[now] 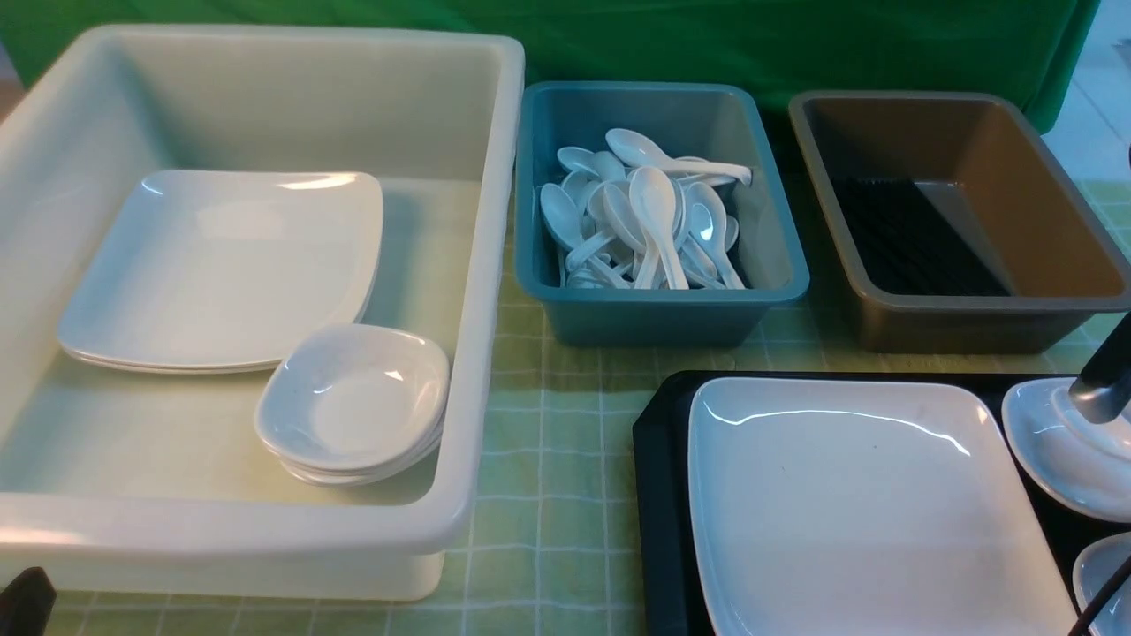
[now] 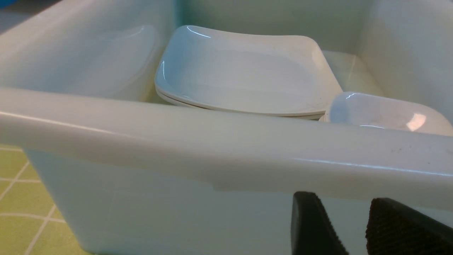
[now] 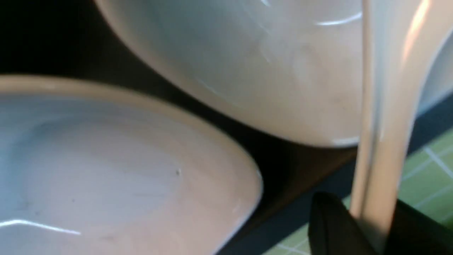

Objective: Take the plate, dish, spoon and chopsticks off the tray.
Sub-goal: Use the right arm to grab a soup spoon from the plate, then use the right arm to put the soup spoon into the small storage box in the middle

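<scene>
1. The right claw (image 3: 371, 226) is clenched on the spoon (image 3: 384, 106), with a pad pressed to either side of the handle's tip. The left claw (image 2: 354, 226) stands released with nothing between its pads, just outside the wall of the white bin (image 2: 212, 141).
2. The spoon is over the tray (image 3: 300, 187). Its handle runs away from the right claw across a dish (image 3: 265, 71), and a second dish (image 3: 106, 170) sits close beside the claw. The spoon's bowl is out of frame, so I cannot tell whether it rests in that dish.
3. The long axis runs straight out from the right claw: handle tip in the pads, bowl end farthest off.
4. It looks glazed and hard, so it is probably light, stiff, slippery and quick to chip if dropped. With the hold on the thick handle, far from the bowl, the heavier end may pivot down. A firm squeeze suits it.
5. The plate (image 1: 866, 503) lies on the tray just to the right claw's left. The teal bin (image 1: 658, 300) of spoons lies ahead of the claw and further left.
</scene>
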